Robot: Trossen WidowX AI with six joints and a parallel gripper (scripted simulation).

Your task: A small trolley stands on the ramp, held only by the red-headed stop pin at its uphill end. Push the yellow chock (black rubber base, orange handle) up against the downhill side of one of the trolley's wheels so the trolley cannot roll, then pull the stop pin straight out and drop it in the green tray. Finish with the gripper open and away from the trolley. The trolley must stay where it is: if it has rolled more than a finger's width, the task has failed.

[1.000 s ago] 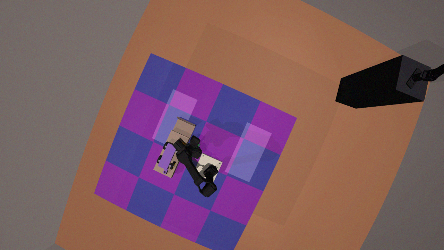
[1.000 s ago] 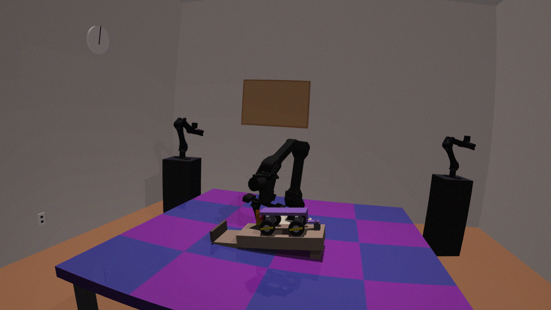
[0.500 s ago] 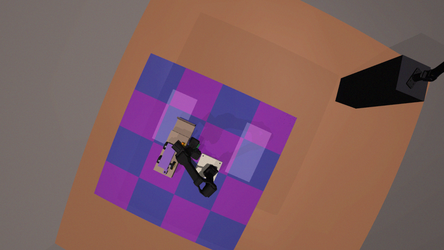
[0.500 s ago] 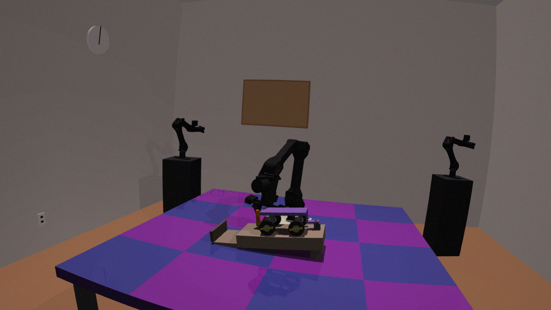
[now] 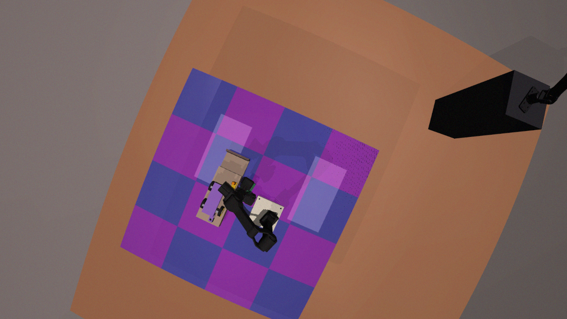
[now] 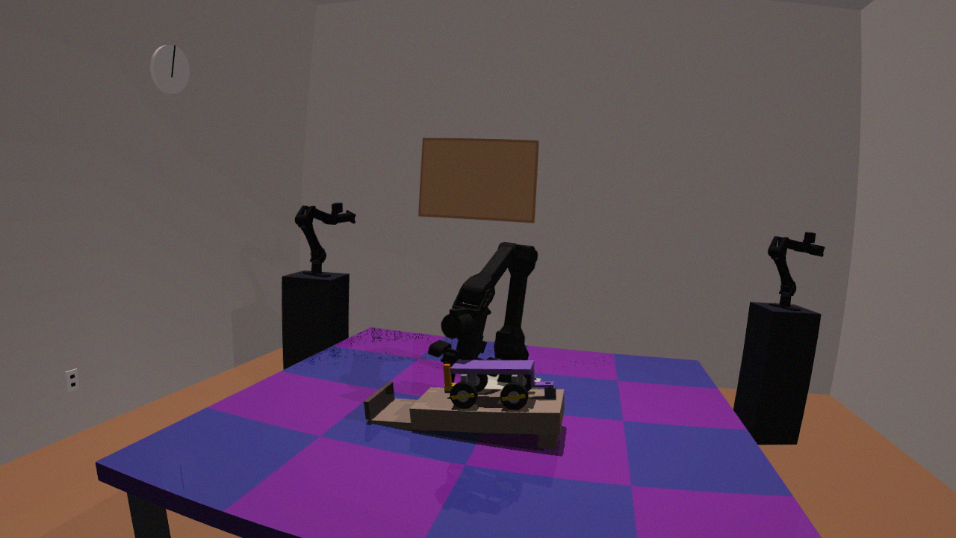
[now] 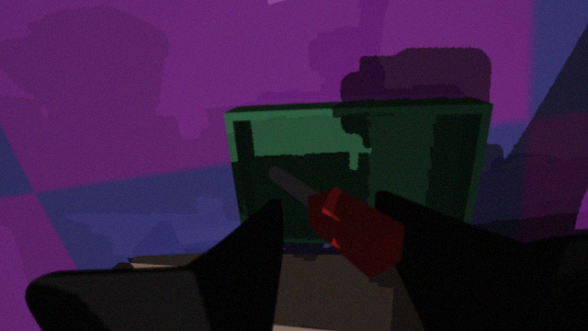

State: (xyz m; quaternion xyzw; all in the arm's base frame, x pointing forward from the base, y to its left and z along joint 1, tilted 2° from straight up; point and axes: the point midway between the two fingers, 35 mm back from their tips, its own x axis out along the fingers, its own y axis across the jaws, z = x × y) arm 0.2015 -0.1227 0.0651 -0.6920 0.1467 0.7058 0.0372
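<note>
My gripper (image 7: 328,205) is open in the wrist view, its fingertips apart above the green tray (image 7: 481,161) (image 5: 253,186). The red-headed stop pin (image 7: 358,232) lies tilted between the fingers, its head near the right finger and its grey shaft over the tray; it is out of the ramp. The purple trolley (image 5: 214,198) (image 6: 493,366) stands on the wooden ramp (image 5: 234,161) (image 6: 488,420). The chock's orange handle (image 5: 234,184) (image 6: 447,377) stands upright at the trolley's downhill end. Its base and any wheel contact are hidden. The fingertips are hidden in the top and exterior views.
The ramp has an end board (image 5: 238,155) (image 6: 379,401) at its low end. The ramp's edge lies close below the tray in the wrist view. A white base plate (image 5: 273,204) under the arm's foot is on the checkered table (image 5: 190,254) (image 6: 374,461).
</note>
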